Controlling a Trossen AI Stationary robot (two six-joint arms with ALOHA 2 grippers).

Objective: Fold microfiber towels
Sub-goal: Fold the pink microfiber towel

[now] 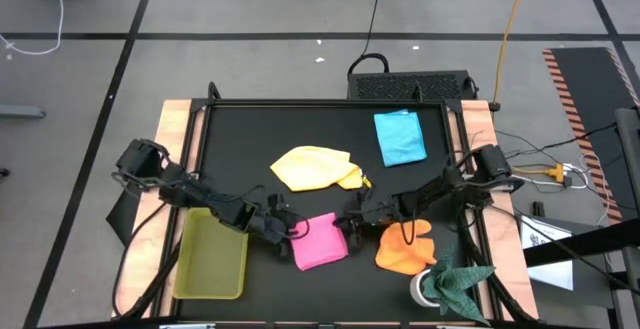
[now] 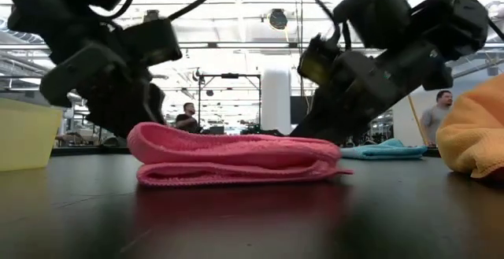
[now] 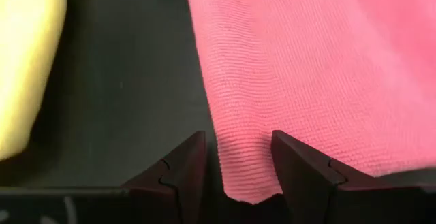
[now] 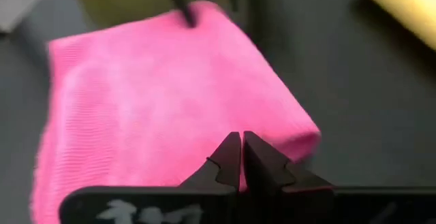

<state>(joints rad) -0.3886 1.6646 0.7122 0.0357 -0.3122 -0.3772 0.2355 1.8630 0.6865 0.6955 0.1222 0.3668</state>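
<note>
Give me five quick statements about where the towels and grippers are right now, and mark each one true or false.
1. The pink towel lies folded on the mat between the two grippers. True.
2. The right gripper is wide open. False: its fingers are shut, tips together at the pink towel's edge.
3. The left gripper has its fingers apart, with an edge of the pink towel between them. True.
4. The light blue towel sits inside the yellow-green tray. False: it lies on the mat at the far right side, and the tray holds no towel.
5. The orange towel lies on the right arm's side, beside the pink one. True.
</note>
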